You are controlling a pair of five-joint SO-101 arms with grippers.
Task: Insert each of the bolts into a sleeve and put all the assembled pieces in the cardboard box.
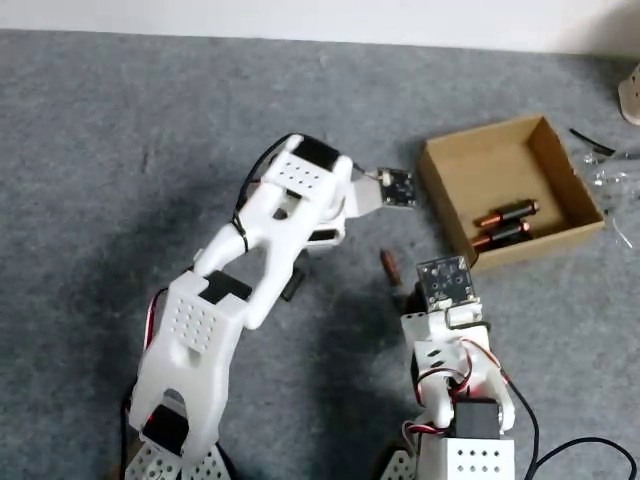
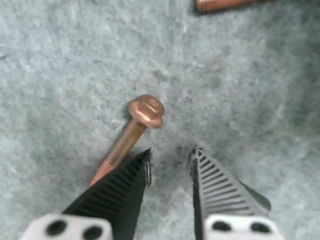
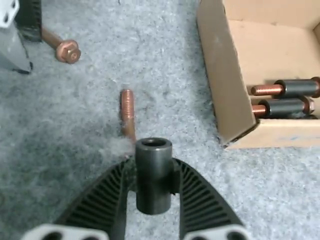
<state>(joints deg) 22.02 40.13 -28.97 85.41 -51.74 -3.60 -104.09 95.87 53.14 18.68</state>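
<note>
Right gripper (image 3: 153, 165) first, low at the near side of the grey carpeted table (image 1: 120, 150): it's pinching a black sleeve (image 3: 153, 177) across the barrel, fingers pressed in on either side, the open bore tipped up toward the wrist camera. Just past the sleeve's far end lies a copper bolt (image 3: 127, 117), flat on the carpet, threaded end pointing away and near end slipping out of sight behind the sleeve; touching or not, can't tell. From above, that bolt sits between the two arms, near the closest corner of the box. Further out, the left gripper (image 2: 172, 150) hangs low over the carpet, fingers partly open, nothing between them. The second bolt (image 2: 145, 112) lies off to one side of that gap: hex head just ahead of one fingertip, shaft running back alongside that finger (image 2: 125, 185) and vanishing beneath it. Out on the right side stands the cardboard box (image 1: 440, 200), open on top, close to the right gripper and away from the left one. Inside it are two assembled pieces (image 1: 507, 212), lying side by side on the floor by the wall nearest the right arm, each a dark tube with copper showing at the ends.
</note>
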